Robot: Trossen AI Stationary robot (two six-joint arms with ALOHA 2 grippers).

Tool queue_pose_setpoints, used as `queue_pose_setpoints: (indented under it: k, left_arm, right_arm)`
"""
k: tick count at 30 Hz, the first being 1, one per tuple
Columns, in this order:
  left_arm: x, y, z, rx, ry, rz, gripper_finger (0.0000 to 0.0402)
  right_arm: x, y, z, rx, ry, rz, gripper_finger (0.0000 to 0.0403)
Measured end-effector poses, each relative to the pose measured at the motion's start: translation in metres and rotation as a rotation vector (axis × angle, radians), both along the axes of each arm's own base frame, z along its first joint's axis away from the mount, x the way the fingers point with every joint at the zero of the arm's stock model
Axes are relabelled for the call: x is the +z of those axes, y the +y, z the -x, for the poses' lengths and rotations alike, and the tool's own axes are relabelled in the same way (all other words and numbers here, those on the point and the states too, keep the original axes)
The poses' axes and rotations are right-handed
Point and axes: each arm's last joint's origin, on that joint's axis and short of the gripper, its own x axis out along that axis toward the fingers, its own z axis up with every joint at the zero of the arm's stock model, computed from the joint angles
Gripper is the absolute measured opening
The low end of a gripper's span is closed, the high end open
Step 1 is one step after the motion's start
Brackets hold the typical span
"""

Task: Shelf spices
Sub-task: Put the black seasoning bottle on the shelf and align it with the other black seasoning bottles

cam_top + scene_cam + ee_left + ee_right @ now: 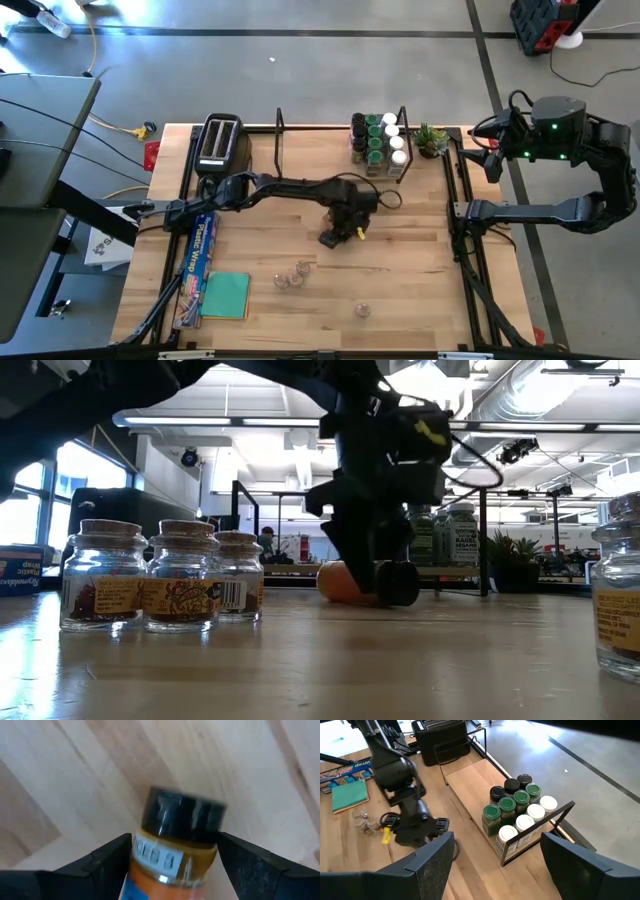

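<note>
From above, the left gripper [333, 238] reaches down near the middle of the table [420, 290], a little toward the front, over a dark-lidded orange spice jar [329, 239] mostly hidden under it. The shelf [300, 150] runs along the back edge, its right end packed with jars [378, 138]; so the jar's goal lies away from the front edge and slightly right. Four clear glass jars [292, 276] stand nearer the front edge. The right gripper [490, 140] waits off the back right corner, well apart, so the left arm is plainly nearer.

At table height, the orange jar [345, 582] lies on its side on the boards, its long axis level, with the left gripper [375, 575] standing over it. The cork-topped jars [160, 575] stand upright toward the front.

From the left wrist, the fingers [107, 862] are spread wide, one either side of the jar [175, 840], flanking without pressing; the jar's long axis points straight out between them, lid [182, 815] farthest away.

From the right wrist, that arm's own fingers [432, 865] are spread and hold nothing, with the filled end of the shelf [470, 795] just ahead of them.
</note>
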Motion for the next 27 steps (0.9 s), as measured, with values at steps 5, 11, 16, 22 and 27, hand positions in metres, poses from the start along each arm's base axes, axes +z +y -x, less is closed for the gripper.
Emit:
queue_pose_setpoints:
  k: [5, 11, 16, 22, 27]
  left_arm:
    - [0.005, -0.02, -0.005, 0.089, -0.028, -0.019, 0.0289]
    - [0.006, -0.033, -0.007, 0.183, -0.039, -0.008, 0.0277]
    - [0.009, -0.034, -0.007, 0.241, -0.043, -0.024, 0.0222]
    - [0.009, -0.033, -0.006, 0.233, -0.04, -0.049, 0.0164]
    - [0.016, -0.03, -0.01, 0.268, -0.088, -0.099, 0.0144]
  right_arm:
    - [0.0, 0.0, 0.0, 0.0, 0.001, 0.0, 0.0291]
    - [0.0, 0.0, 0.0, -0.001, -0.001, -0.002, 0.0291]
    - [0.0, 0.0, 0.0, 0.011, 0.008, 0.013, 0.0291]
    - [0.0, 0.0, 0.0, 0.011, 0.007, 0.013, 0.0291]
    - [0.0, 0.0, 0.0, 0.009, 0.006, 0.012, 0.0291]
